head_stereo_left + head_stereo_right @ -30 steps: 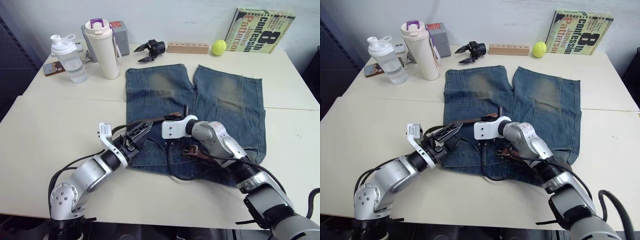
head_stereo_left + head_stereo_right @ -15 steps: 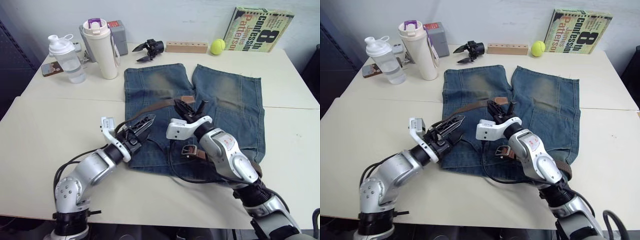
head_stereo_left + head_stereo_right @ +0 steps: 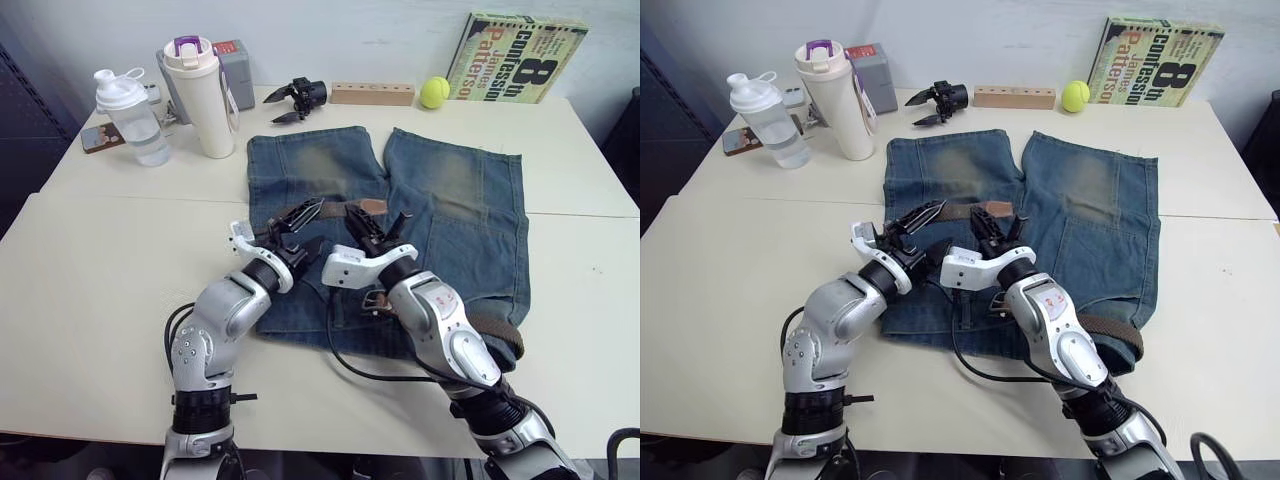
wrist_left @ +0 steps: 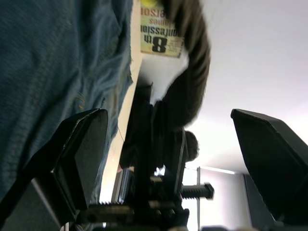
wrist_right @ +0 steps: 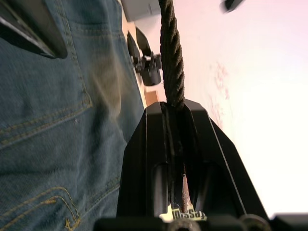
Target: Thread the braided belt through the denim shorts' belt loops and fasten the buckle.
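Right wrist view: my right hand [image 5: 171, 120] is pinching the braided belt [image 5: 172, 57]; it is handling limp, so I'm gripping near the tip. Left hand [image 4: 168, 144] is spreading wide.

Robot test lab, pale surface [image 3: 90, 250] against a white wall, unrelated props at 12 o'clock: bottles [image 3: 125, 115], book [image 3: 515, 58], tennis ball [image 3: 435, 93]

shorts: one pair of denim shorts [image 3: 420, 200] counted
belt: one braided belt [image 3: 330, 209] counted, beside the shorts' waistband
bottles: two seen, shaker bottle [image 3: 125, 115], white tumbler [image 3: 205, 95]
ball: one tennis ball [image 3: 435, 93]
book: one book [image 3: 515, 58]
grippers: two, left gripper [image 3: 297, 220], right gripper [image 3: 380, 228]
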